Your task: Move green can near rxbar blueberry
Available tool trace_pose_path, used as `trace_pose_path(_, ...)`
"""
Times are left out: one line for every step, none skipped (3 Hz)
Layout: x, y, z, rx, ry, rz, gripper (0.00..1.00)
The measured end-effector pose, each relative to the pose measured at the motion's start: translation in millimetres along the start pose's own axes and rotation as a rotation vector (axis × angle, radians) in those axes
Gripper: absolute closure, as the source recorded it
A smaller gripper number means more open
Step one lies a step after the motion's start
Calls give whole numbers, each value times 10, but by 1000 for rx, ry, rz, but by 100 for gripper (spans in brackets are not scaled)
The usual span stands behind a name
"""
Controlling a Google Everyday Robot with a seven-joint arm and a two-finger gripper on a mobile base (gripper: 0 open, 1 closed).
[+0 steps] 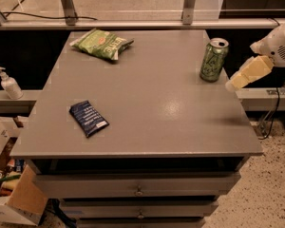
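The green can (213, 59) stands upright near the table's far right edge, silver top showing. The rxbar blueberry (88, 118), a flat dark navy wrapper with pale text, lies at the front left of the grey table (152, 103). My gripper (233, 83) comes in from the right at the table's right edge, just right of the can and a little below it. It does not touch the can. Its pale cream finger points down-left toward the can's base.
A green chip bag (102, 43) lies at the table's far left. A white soap dispenser (8, 83) stands on a ledge to the left. Boxes (9, 194) sit on the floor at the lower left. Drawers (137, 190) run under the table front.
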State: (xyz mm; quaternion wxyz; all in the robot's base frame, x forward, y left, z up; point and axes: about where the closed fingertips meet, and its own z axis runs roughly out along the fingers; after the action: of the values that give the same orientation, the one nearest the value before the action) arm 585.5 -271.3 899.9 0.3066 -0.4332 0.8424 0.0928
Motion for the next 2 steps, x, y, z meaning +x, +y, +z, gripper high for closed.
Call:
trace_pose_path(-16, -219, 182, -6, -64, 42, 0)
trace_pose_path(-45, -386, 363, -20, -126, 77, 0)
